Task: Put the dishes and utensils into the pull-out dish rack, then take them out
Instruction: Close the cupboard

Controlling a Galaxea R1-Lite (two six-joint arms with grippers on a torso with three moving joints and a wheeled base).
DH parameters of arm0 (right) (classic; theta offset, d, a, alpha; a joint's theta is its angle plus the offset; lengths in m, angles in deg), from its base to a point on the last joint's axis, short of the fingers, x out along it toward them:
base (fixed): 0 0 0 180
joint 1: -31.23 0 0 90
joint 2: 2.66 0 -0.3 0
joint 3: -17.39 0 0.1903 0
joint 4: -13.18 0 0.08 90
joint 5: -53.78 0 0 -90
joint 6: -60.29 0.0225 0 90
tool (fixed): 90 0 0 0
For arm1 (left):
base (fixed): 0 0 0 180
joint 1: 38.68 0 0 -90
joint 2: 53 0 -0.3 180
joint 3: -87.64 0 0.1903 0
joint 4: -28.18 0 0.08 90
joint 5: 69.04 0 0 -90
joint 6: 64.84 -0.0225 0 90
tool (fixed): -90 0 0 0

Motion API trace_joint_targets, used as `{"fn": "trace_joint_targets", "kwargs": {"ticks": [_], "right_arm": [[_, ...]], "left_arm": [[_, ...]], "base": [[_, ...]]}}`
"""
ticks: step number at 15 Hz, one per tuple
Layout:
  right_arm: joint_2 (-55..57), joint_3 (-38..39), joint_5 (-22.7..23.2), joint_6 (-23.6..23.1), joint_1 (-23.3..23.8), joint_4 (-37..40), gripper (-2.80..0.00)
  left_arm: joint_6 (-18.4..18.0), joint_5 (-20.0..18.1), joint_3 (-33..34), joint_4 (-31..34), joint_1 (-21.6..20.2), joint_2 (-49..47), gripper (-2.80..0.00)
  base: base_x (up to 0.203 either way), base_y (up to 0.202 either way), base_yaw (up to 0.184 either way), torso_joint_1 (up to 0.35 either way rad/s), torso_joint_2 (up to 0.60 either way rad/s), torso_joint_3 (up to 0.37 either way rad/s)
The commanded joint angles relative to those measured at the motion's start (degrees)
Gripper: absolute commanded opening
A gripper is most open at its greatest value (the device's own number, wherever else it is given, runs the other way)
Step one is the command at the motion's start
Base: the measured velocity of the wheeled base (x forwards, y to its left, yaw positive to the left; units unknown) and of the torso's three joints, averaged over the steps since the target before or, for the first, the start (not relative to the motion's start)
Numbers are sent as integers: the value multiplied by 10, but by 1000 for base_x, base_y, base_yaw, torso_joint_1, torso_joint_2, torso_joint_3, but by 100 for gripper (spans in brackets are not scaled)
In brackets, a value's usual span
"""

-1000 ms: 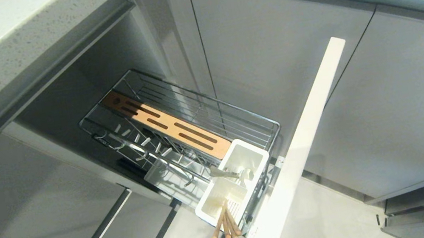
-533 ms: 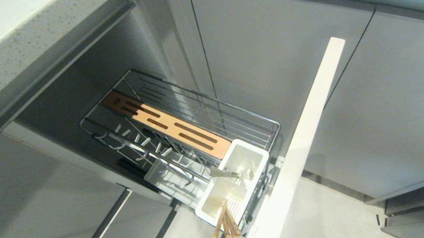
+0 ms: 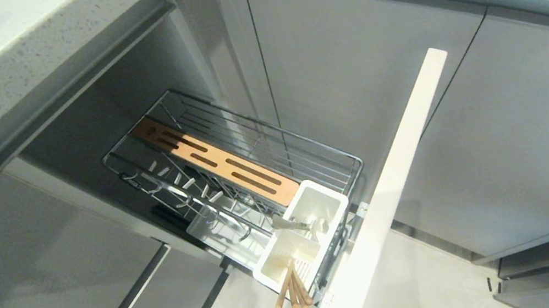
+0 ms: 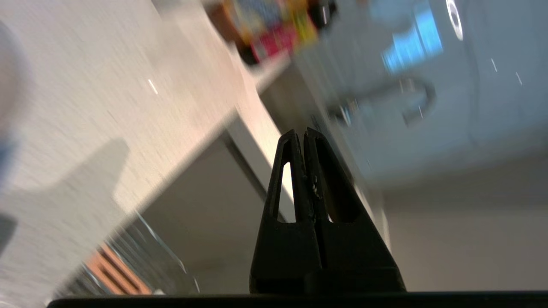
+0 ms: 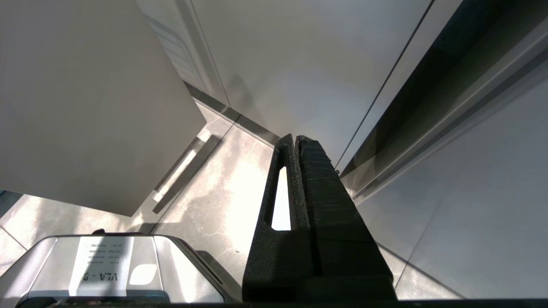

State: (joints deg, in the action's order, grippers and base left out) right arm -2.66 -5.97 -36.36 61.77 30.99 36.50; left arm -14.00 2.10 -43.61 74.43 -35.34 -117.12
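Your left gripper [image 4: 303,133] is pressed together, empty, above the worktop [image 4: 85,107]; the chopsticks [image 3: 291,289] sit in the rack [image 3: 250,141].

Glossy chrome-wire rack [image 3: 308,155], wooden chopsticks [image 3: 292,291]

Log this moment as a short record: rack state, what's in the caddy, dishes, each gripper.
rack: pull-out dish rack drawn out of the cabinet, front panel toward the robot
caddy: white caddy holds chopsticks and silver utensil
dishes: none visible in the rack
left gripper: shut, empty, above the counter's edge
right gripper: shut, empty, low beside the cabinet fronts
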Motion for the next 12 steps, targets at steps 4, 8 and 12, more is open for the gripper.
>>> {"fn": "trace_joint_targets", "kwargs": {"ticks": [4,8,12], "right_arm": [[0,1,0,0,0,0,-280],[0,1,0,0,0,0,-280],[0,1,0,0,0,0,-280]], "left_arm": [[0,-164,18,30,93,-20,-280],[-76,-99,23,59,163,-60,-280],[-266,86,19,140,297,-103,-280]], "base": [[0,0,0,0,0,0],[0,0,0,0,0,0],[0,0,0,0,0,0]]}}
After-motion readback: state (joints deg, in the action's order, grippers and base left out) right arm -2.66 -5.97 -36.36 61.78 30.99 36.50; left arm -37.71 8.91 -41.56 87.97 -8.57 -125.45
